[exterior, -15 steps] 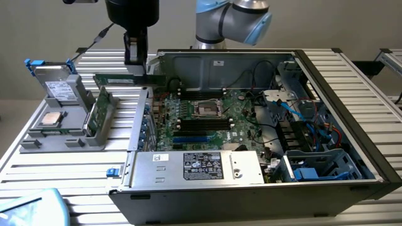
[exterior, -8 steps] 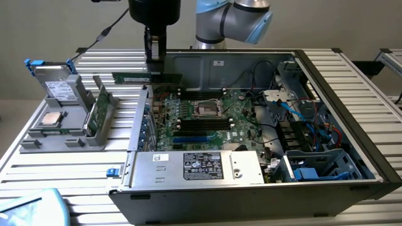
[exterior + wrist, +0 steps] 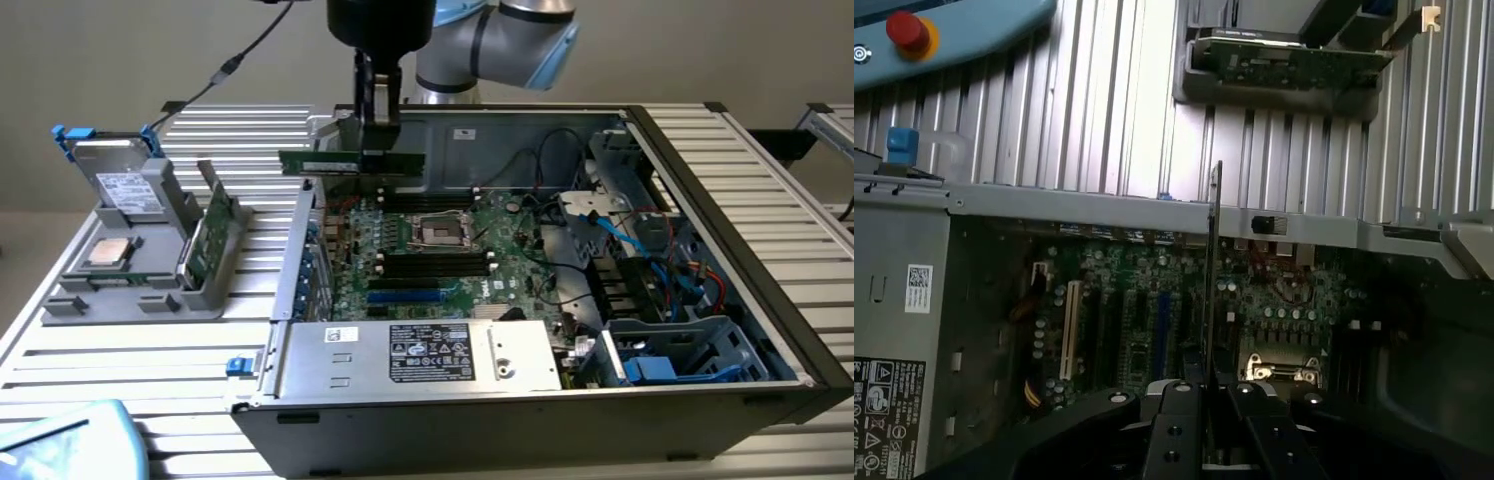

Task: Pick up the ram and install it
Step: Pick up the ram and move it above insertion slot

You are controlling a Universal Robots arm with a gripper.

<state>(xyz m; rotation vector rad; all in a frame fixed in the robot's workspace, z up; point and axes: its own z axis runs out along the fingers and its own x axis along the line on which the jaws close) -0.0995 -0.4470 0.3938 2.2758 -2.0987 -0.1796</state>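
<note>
The gripper (image 3: 380, 146) had its jaws pinched almost shut on the ram (image 3: 320, 160), which hung level over the motherboard's (image 3: 514, 262) far edge. My call: hold the stick square and parallel to the black slots (image 3: 434, 262), no tilt, grip firm.

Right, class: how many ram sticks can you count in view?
1: the ram, gripped by the gripper above the open case; others may sit hidden in slots.
</note>
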